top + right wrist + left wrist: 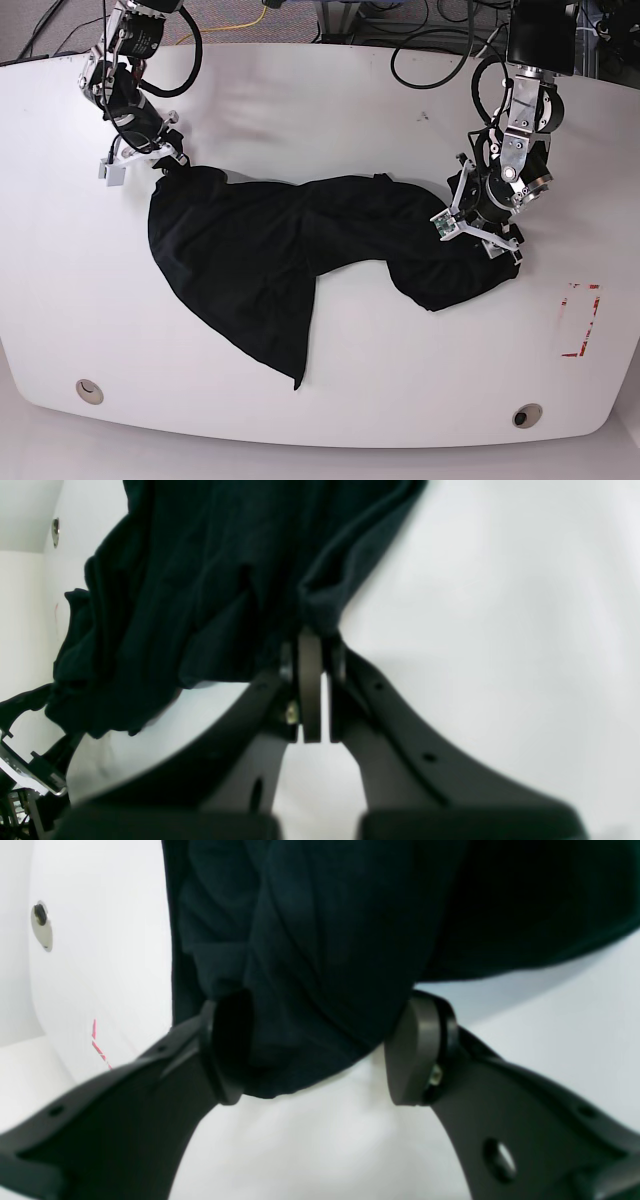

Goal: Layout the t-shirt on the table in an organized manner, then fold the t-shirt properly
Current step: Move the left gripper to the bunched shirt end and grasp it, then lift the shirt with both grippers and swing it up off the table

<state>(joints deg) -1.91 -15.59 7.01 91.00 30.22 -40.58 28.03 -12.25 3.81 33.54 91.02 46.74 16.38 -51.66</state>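
Note:
The black t-shirt (pixel 260 250) lies crumpled across the middle of the white table (pixel 330 110), with a long tail reaching toward the near edge. On the base view's left, my right gripper (pixel 165 165) is shut on the shirt's upper left corner. The right wrist view shows its fingers (pixel 312 635) pressed together with the fabric (pixel 200 580) pinched at their tips. On the base view's right, my left gripper (pixel 478 232) sits low over the shirt's bunched right end. Its jaws (pixel 320 1055) stand partly open around a fold of the cloth (pixel 325 940) resting on the table (pixel 320 1140).
A red tape rectangle (pixel 580 320) marks the table's right side, also in the left wrist view (pixel 97 1045). Round metal grommets (pixel 88 388) (pixel 526 412) sit near the front edge. Cables (pixel 430 50) lie beyond the far edge.

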